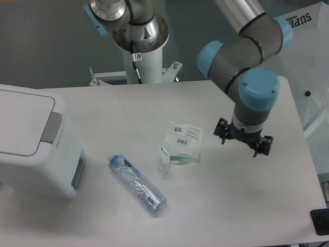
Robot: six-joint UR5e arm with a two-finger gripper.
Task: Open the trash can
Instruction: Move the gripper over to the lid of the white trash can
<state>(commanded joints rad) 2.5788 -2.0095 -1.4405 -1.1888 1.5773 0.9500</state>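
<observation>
The trash can is a large white boxy bin at the left edge of the table, with its flat lid down and a grey push tab on the lid's right side. My gripper hangs over the right half of the table, far from the bin, pointing down. Its black fingers show below the wrist and are wide open. Nothing is visibly held.
A clear plastic bottle with a blue cap lies on its side in the front middle. A white pouch with a label lies between the bottle and my gripper. The robot's base column stands at the table's back edge.
</observation>
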